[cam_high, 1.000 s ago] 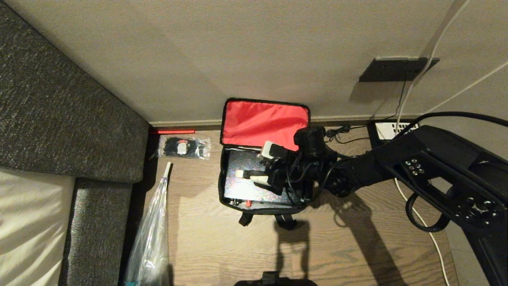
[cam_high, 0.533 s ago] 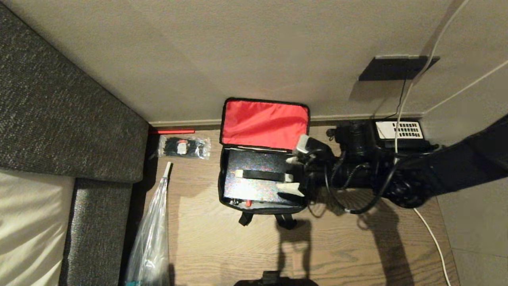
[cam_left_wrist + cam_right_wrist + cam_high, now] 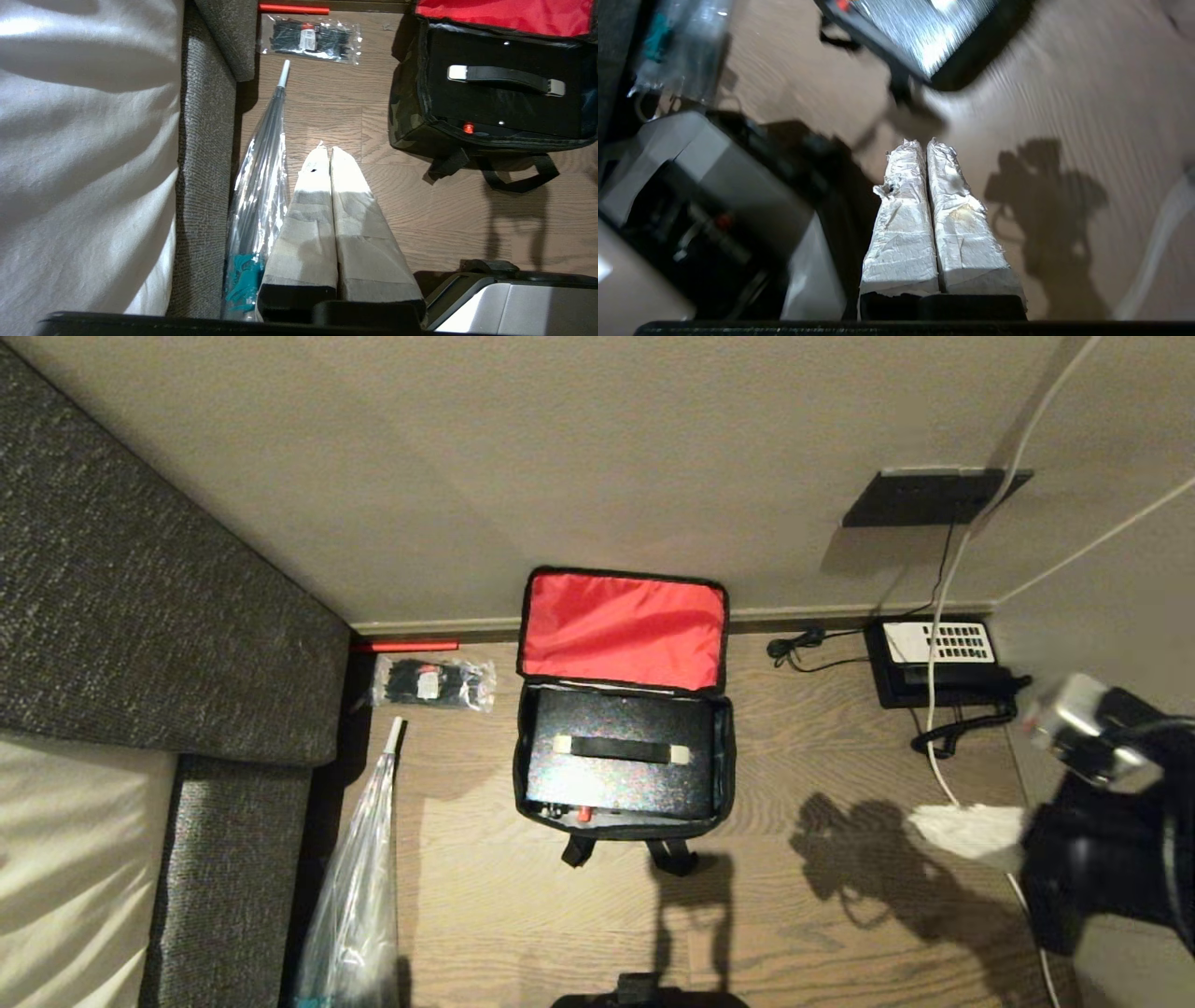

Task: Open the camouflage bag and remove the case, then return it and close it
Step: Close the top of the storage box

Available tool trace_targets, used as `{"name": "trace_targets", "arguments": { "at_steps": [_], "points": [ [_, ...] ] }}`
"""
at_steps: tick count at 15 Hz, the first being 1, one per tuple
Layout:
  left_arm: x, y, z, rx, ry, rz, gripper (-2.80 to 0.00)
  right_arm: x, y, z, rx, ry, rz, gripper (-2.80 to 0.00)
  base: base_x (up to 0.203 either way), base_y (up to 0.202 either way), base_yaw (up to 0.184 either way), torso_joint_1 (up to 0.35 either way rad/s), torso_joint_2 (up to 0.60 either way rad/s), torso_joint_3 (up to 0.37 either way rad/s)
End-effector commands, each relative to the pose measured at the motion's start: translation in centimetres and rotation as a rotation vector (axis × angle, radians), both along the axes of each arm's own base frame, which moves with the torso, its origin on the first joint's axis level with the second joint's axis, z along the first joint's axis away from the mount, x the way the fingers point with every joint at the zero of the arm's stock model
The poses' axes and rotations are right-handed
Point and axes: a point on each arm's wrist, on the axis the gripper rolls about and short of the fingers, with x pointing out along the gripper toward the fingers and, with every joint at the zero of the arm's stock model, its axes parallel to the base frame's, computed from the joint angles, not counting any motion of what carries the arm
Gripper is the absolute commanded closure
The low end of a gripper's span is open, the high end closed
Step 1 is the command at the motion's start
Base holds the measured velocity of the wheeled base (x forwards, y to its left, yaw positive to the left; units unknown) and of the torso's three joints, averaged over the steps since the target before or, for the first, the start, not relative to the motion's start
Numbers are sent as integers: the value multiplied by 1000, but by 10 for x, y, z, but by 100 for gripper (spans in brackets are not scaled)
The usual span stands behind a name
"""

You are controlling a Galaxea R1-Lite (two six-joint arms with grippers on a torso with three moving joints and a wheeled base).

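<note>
The camouflage bag [image 3: 624, 627] stands open on the wood floor against the wall, its red-lined lid folded back. Inside lies the case [image 3: 611, 784], black and speckled, with a black strap handle [image 3: 621, 749] and a small red latch [image 3: 583, 814]. My right gripper [image 3: 966, 829] is shut and empty, raised at the right, well away from the bag. In the right wrist view its gripper [image 3: 925, 144] hangs over bare floor with the case [image 3: 920, 32] blurred beyond. My left gripper [image 3: 327, 151] is shut and parked over the floor, left of the bag [image 3: 405, 126].
A grey sofa [image 3: 140, 616] fills the left. A packet of black cable ties [image 3: 432, 681] and a plastic-wrapped umbrella [image 3: 359, 887] lie between sofa and bag. A telephone [image 3: 938, 658] and a white cable [image 3: 934, 728] sit at the right by the wall.
My right arm has swung from over the case back to the right edge of the view, and its fingers have gone from open to shut. The case stays in the bag.
</note>
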Motion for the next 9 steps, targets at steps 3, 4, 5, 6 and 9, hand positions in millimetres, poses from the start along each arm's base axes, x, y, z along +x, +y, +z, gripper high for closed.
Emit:
{"name": "trace_targets", "arguments": {
  "at_steps": [3,4,5,6,9],
  "points": [
    [0,0,-1,0,1,0,0,-114,-58,-10,61,-24,-251,0,0,0,0,0,0,0],
    [0,0,-1,0,1,0,0,-130,-66,-20,46,5,-300,0,0,0,0,0,0,0],
    [0,0,-1,-2,1,0,0,-146,-72,-32,17,55,-363,0,0,0,0,0,0,0],
    [0,0,-1,0,1,0,0,-159,-76,-43,-6,104,-433,0,0,0,0,0,0,0],
    [0,0,-1,-1,1,0,0,-166,-76,-55,52,34,-541,0,0,0,0,0,0,0]
  ]
}}
